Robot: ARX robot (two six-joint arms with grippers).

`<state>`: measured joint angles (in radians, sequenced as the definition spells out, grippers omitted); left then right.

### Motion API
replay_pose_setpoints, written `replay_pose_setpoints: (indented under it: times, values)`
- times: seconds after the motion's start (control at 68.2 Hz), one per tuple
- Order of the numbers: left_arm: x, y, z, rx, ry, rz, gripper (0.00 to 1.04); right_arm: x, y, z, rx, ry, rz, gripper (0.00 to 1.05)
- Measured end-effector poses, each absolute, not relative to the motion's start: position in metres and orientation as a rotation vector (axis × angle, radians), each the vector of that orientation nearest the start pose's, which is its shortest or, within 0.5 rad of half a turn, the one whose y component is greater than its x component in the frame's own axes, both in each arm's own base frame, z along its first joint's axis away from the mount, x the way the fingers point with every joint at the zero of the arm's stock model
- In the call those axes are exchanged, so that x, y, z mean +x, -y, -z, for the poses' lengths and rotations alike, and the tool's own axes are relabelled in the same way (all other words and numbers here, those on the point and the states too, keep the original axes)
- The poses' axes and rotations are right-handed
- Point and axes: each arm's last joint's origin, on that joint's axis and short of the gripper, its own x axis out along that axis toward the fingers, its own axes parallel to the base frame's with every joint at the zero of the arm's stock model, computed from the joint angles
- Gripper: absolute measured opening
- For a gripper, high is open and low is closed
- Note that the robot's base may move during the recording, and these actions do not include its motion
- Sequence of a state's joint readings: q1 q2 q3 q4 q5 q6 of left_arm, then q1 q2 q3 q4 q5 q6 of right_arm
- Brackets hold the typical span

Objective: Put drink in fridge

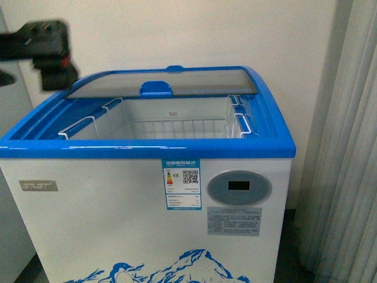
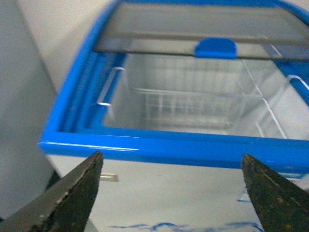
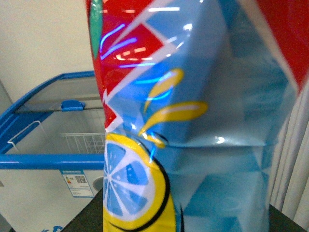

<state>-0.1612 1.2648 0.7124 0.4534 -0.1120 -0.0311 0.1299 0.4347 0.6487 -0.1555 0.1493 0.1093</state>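
Note:
The fridge (image 1: 147, 148) stands in the middle of the front view, white with a blue rim. Its glass lid (image 1: 177, 82) is slid to the back, so the front is uncovered and a white wire basket (image 1: 177, 127) shows inside. My left gripper (image 2: 171, 193) is open and empty, its dark fingers (image 2: 72, 193) spread before the fridge's front rim (image 2: 193, 147). In the front view it is a dark blur (image 1: 50, 53) above the fridge's far left corner. My right gripper (image 3: 186, 212) is shut on the drink (image 3: 193, 96), whose red, blue and yellow label fills that view. The fridge (image 3: 48, 161) lies beyond it.
A grey-white cabinet (image 2: 19, 121) stands close against the fridge's left side. A pale curtain (image 1: 347, 147) hangs to the right of the fridge. A plain wall is behind it. The right arm does not show in the front view.

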Motion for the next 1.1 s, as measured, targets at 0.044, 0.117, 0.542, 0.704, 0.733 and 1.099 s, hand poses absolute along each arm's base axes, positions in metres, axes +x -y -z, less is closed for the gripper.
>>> replay_pose_setpoints:
  times: [0.044,0.117,0.542,0.704,0.733,1.099]
  values:
    - [0.252,0.030,-0.263,-0.020,-0.040,0.026,0.74,0.103,-0.009,-0.331,0.117,0.059,0.015,0.41]
    - [0.213,0.017,-0.249,-0.022,0.016,-0.003,0.63,0.103,-0.009,-0.331,0.117,0.059,0.015,0.41]
    - [0.158,0.001,-0.197,-0.009,0.003,0.004,0.03,0.259,-0.028,-0.349,-0.911,-0.375,-0.350,0.40]
    - [0.149,0.001,-0.189,-0.009,-0.004,0.004,0.03,0.332,-0.060,-0.337,-1.171,-0.385,-0.429,0.40]
    - [0.148,0.001,-0.189,-0.009,-0.004,0.004,0.03,0.342,-0.066,-0.336,-1.196,-0.381,-0.434,0.40]
    - [0.132,0.000,-0.179,-0.008,-0.004,0.004,0.03,0.431,-0.142,-0.292,-1.335,-0.341,-0.504,0.40]
